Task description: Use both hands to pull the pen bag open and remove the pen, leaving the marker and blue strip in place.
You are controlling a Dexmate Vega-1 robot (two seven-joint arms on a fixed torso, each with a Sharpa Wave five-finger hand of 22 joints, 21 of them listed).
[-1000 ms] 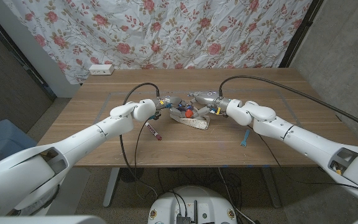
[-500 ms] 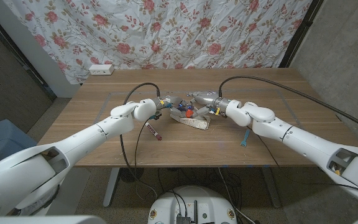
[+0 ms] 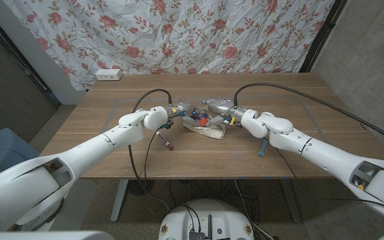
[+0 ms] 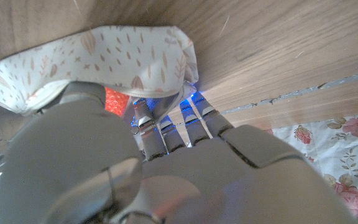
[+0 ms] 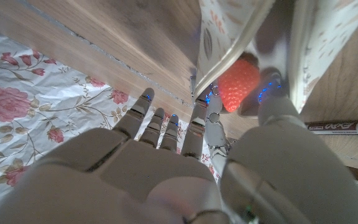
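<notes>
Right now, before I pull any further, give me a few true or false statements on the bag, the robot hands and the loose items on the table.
1. Both robot hands are at the pen bag, left robot hand on one side and right robot hand on the other. True.
2. The marker lies inside the bag. False: it lies on the table by the left arm, outside the bag.
3. Something red-orange shows in the bag's opening. True.
4. The blue strip is held in the right robot hand. False: it lies on the table near the right forearm.
5. The bag hangs off the table's front edge. False: it sits near the table's middle.
</notes>
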